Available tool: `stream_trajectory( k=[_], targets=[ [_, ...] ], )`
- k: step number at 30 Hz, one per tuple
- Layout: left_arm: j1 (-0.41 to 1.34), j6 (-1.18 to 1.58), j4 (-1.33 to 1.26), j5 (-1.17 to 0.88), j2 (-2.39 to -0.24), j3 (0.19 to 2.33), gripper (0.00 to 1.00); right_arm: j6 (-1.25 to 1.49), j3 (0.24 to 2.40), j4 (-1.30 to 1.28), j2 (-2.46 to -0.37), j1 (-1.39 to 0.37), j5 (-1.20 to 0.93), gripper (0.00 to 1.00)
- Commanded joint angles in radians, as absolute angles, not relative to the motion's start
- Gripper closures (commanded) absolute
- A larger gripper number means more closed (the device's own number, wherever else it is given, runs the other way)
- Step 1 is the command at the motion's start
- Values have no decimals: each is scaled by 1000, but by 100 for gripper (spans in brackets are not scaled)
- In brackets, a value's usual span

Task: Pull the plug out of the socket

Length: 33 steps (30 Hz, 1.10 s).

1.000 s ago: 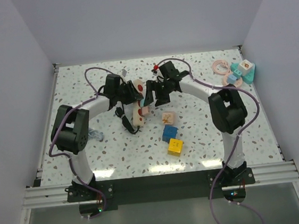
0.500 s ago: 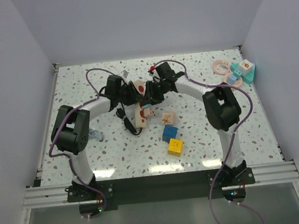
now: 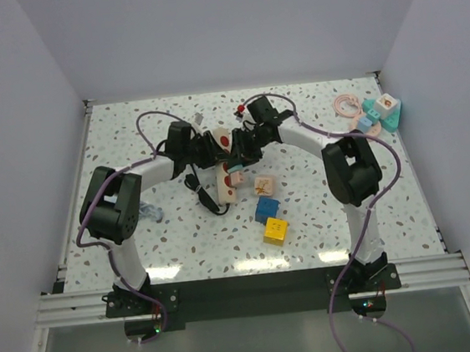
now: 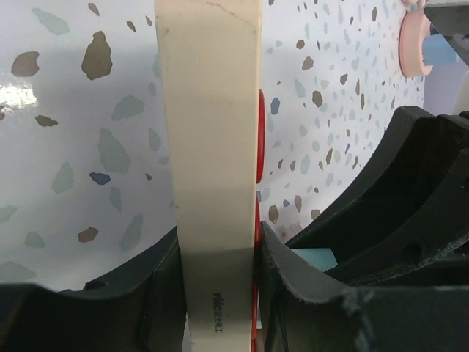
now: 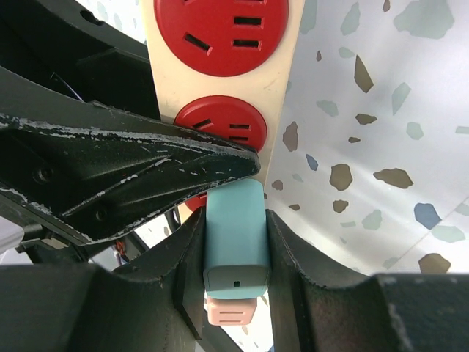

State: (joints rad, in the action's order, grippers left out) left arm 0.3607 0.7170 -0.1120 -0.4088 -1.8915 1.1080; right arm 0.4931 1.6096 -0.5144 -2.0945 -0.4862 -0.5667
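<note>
Since the teal plug [image 5: 234,253] seated in the socket [image 5: 220,77] looks like light, hard, kinda slick plastic, its flat sides are the spot to grab. Right gripper [image 5: 234,220] is pinching exactly there, and left gripper [image 4: 218,246] clamps the strip, mid-table.

Three toy cubes [image 3: 275,230], one socket [image 4: 212,147], one plug [image 5: 234,235], two arms [image 3: 114,212]

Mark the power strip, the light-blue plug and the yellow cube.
power strip [image 4: 212,161]: left wrist view, cream side wall.
light-blue plug [image 5: 234,235]: right wrist view, middle of its body.
yellow cube [image 3: 275,230]: top external view, top face.
</note>
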Motion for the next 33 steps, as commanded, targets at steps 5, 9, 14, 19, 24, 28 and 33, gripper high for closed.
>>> stream_trajectory(
  k=[5, 9, 14, 19, 24, 28, 33],
  targets=[
    [324, 670, -94, -341, -1891, 1106, 100, 547, 1525, -464, -1945, -460, -523, 100],
    [324, 663, -81, -333, -1899, 1124, 100, 595, 1422, -400, -1869, -474, -488, 100],
    [324, 652, -69, -334, -1911, 1132, 100, 505, 1503, -553, -1885, -463, -480, 100],
    [324, 652, -67, -336, -1910, 1129, 100, 379, 1787, -780, -2026, -428, -545, 100],
    [324, 650, -64, -336, -1904, 1134, 100, 324, 1934, -902, -2140, -416, -614, 100],
    [324, 649, -63, -336, -1910, 1138, 100, 377, 1884, -839, -2117, -426, -623, 100],
    [322, 644, -55, -331, -1922, 1147, 100, 480, 1616, -631, -1924, -463, -529, 100]
  ],
)
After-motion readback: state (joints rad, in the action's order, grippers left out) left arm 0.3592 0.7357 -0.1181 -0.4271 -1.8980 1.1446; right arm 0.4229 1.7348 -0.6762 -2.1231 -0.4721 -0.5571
